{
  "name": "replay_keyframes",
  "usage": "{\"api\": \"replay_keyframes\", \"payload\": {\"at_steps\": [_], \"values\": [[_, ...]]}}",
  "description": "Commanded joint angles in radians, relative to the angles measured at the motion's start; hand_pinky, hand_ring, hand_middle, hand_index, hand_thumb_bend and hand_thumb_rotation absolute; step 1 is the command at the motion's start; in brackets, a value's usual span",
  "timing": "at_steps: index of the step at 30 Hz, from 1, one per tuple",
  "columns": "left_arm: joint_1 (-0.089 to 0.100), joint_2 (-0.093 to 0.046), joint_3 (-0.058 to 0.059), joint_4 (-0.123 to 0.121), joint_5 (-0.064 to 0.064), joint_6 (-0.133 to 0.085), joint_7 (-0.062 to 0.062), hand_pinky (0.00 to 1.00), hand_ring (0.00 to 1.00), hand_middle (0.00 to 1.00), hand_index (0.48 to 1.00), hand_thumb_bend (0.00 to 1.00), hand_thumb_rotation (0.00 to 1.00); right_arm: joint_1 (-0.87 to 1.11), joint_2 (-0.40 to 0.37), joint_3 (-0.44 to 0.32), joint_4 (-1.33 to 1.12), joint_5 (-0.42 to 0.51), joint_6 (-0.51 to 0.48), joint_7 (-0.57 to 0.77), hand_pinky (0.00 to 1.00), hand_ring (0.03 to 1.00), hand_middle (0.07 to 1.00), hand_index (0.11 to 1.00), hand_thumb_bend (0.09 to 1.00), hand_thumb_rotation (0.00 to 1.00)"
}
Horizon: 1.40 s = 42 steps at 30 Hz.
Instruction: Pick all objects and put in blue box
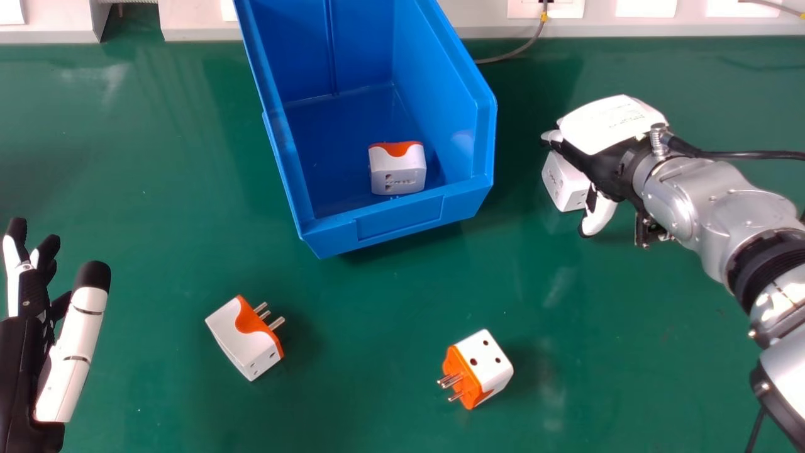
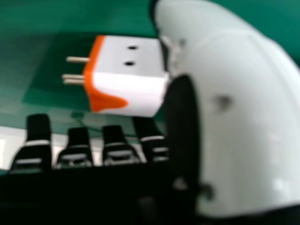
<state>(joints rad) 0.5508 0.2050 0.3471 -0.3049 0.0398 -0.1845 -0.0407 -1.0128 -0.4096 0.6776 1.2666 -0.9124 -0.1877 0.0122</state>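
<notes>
My right hand (image 1: 609, 126) is over a white adapter (image 1: 563, 184) to the right of the blue box (image 1: 399, 219). In the right hand view, the fingers and thumb of my right hand (image 2: 239, 112) stand open around that white and orange adapter (image 2: 129, 91), its pins pointing away from the thumb. A second adapter (image 1: 397, 168) lies inside the box near its front wall. Two more adapters rest on the table, one (image 1: 242, 340) front left of the box and one (image 1: 487, 365) front right. My left hand (image 1: 72, 352) is open at the left edge.
The green table (image 1: 377, 377) extends around the box. Along its back edge runs a pale panel (image 1: 484, 22) with a grey cable (image 1: 525, 45) hanging from it behind the box's right side. A black cable (image 1: 748, 154) trails from my right wrist.
</notes>
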Motion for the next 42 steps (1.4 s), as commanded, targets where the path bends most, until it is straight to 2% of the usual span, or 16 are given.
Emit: {"api": "replay_keyframes", "payload": {"at_steps": [1,4,6,9,16,21,24,28,30,33,38,42], "values": [[0.018,-0.001,0.019,-0.022,0.0,-0.021,0.0,0.91,0.99,0.99,0.982,0.55,0.96,-0.01,-0.024,-0.007,-0.008,0.011,0.004,-0.015,0.83,0.956,0.957,0.904,0.393,0.12],[0.034,-0.004,0.024,-0.025,-0.006,-0.029,-0.004,0.91,0.99,0.99,0.982,0.56,0.96,-0.005,-0.017,-0.001,-0.003,0.01,0.005,-0.021,0.83,0.955,0.956,0.903,0.395,0.1],[0.044,-0.006,0.025,-0.028,-0.006,-0.031,-0.006,0.91,0.99,0.99,0.982,0.56,0.95,-0.002,-0.014,0.0,-0.001,0.011,0.004,-0.021,0.83,0.955,0.952,0.898,0.401,0.08],[0.068,-0.009,0.03,-0.041,-0.007,-0.032,-0.009,0.91,0.99,0.99,0.981,0.57,0.95,0.006,-0.01,-0.003,-0.001,0.017,-0.001,-0.015,0.83,0.952,0.95,0.894,0.4,0.06],[0.133,-0.014,0.05,-0.071,-0.006,-0.048,-0.022,0.91,0.99,0.99,0.982,0.6,0.95,0.027,-0.009,-0.002,-0.017,0.022,-0.007,-0.008,0.81,0.943,0.938,0.886,0.405,0.01],[0.162,-0.014,0.062,-0.079,-0.004,-0.061,-0.028,0.91,0.99,0.99,0.983,0.61,0.96,0.039,0.002,-0.009,-0.012,0.032,-0.002,-0.01,0.81,0.937,0.929,0.878,0.422,0.0],[0.177,-0.019,0.066,-0.082,-0.022,-0.069,-0.039,0.91,0.99,0.99,0.984,0.61,0.96,0.041,0.009,-0.005,-0.01,0.032,0.004,-0.006,0.79,0.934,0.923,0.872,0.414,0.0],[0.201,-0.029,0.078,-0.094,-0.067,-0.075,-0.065,0.91,0.99,0.99,0.98,0.61,0.96,0.039,0.011,0.002,-0.008,0.027,0.005,-0.005,0.78,0.928,0.916,0.864,0.406,0.0],[0.207,-0.034,0.083,-0.096,-0.074,-0.075,-0.071,0.91,0.99,0.99,0.977,0.6,0.95,0.04,0.01,0.001,-0.008,0.028,0.002,-0.005,0.78,0.921,0.908,0.858,0.41,0.0],[0.211,-0.036,0.087,-0.097,-0.074,-0.075,-0.076,0.9,0.98,0.98,0.97,0.57,0.94,0.045,0.005,0.001,-0.011,0.028,-0.004,-0.012,0.77,0.905,0.888,0.841,0.404,0.0],[0.212,-0.031,0.085,-0.101,-0.054,-0.075,-0.076,0.89,0.98,0.98,0.967,0.56,0.93,0.039,0.002,0.0,-0.003,0.028,0.007,-0.009,0.76,0.898,0.881,0.835,0.404,0.0],[0.211,-0.03,0.085,-0.096,-0.052,-0.076,-0.077,0.89,0.98,0.98,0.967,0.55,0.93,0.028,-0.007,0.008,-0.007,0.016,0.009,-0.012,0.75,0.9,0.883,0.837,0.416,0.0]]}}
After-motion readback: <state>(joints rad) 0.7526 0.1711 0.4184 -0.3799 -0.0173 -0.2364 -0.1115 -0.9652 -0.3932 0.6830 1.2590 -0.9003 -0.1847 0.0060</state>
